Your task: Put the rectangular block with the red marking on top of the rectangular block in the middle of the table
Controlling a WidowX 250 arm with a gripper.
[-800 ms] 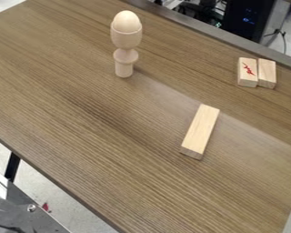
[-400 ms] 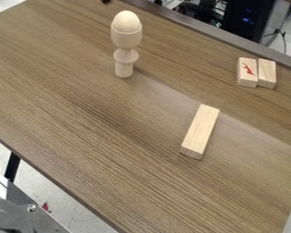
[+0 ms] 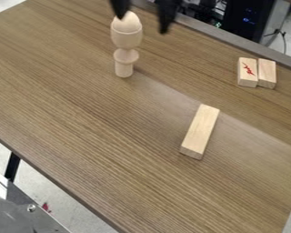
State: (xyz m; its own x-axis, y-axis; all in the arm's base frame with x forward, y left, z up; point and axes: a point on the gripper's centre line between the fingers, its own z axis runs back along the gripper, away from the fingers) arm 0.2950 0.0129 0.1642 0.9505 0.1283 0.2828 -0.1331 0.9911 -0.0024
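The gripper (image 3: 142, 20) hangs at the top edge (jaws spread), well apart from the red-marked block (image 3: 248, 73)

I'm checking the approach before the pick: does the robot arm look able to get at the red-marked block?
Probably yes: the jaws stand apart and nothing covers the red-marked block, though the plain block close against its side may hinder a sideways grip.

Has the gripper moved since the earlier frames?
Yes. The gripper has come down into view from the top edge, its open fingers now at the head of the standing wooden piece.
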